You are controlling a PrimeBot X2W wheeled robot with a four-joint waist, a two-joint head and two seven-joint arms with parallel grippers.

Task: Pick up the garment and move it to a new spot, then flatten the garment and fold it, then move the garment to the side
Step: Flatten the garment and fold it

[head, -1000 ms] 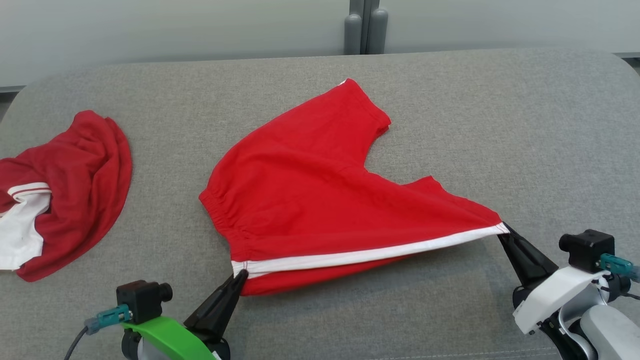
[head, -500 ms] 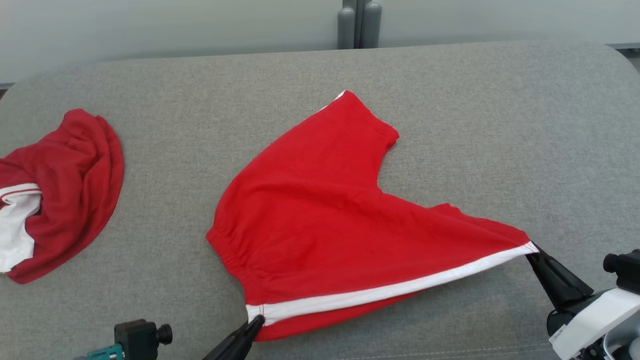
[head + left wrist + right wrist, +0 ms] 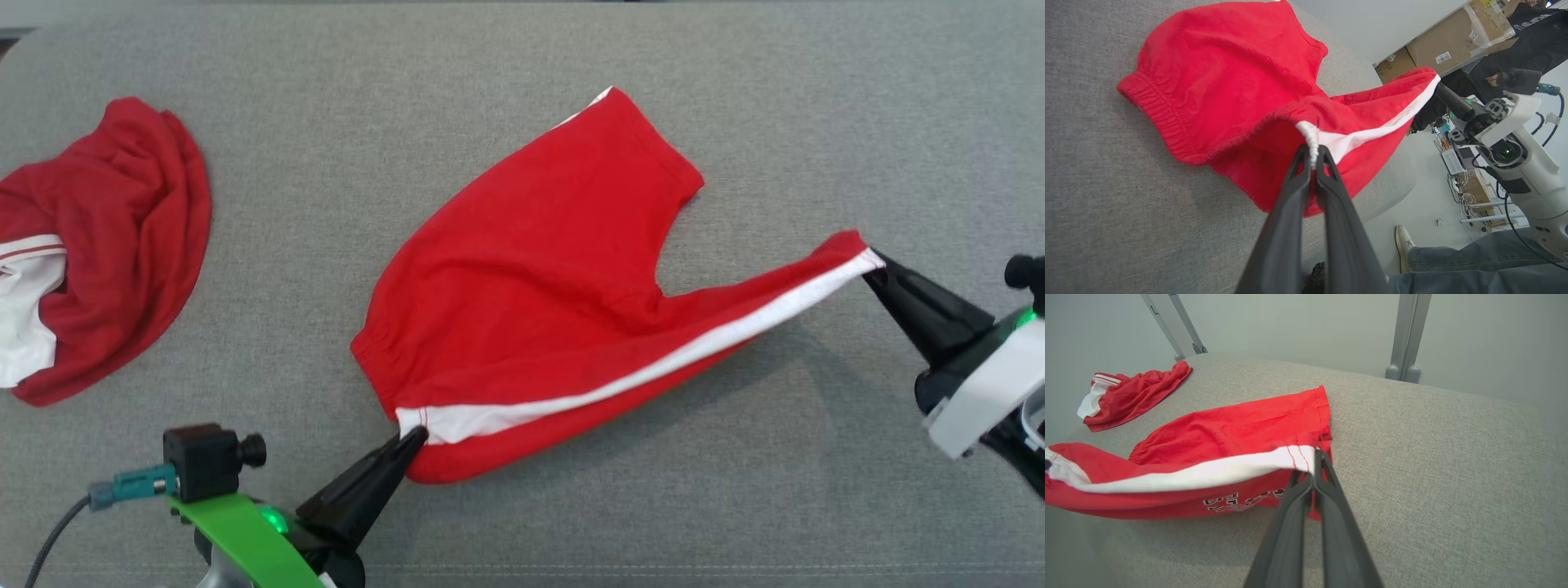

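The garment [image 3: 539, 269] is a pair of red shorts with a white side stripe, spread across the grey surface. My left gripper [image 3: 416, 437] is shut on the waistband end of the white stripe, and the left wrist view shows the garment [image 3: 1229, 94] pinched at my left gripper [image 3: 1312, 157]. My right gripper [image 3: 872, 265] is shut on the leg hem at the stripe's other end, holding it off the surface. In the right wrist view the garment [image 3: 1237, 428] hangs from my right gripper [image 3: 1310, 457], with black lettering on its underside.
A second red and white garment [image 3: 98, 245] lies crumpled at the left edge of the grey padded table [image 3: 816, 122]. In the left wrist view a person's legs and shoe [image 3: 1404, 245] stand beyond the table's edge, near cardboard boxes [image 3: 1449, 45].
The head camera has tilted down. My right gripper has lifted the leg hem up and away, with the white stripe sagging between the grippers. My left gripper still holds the waistband corner.
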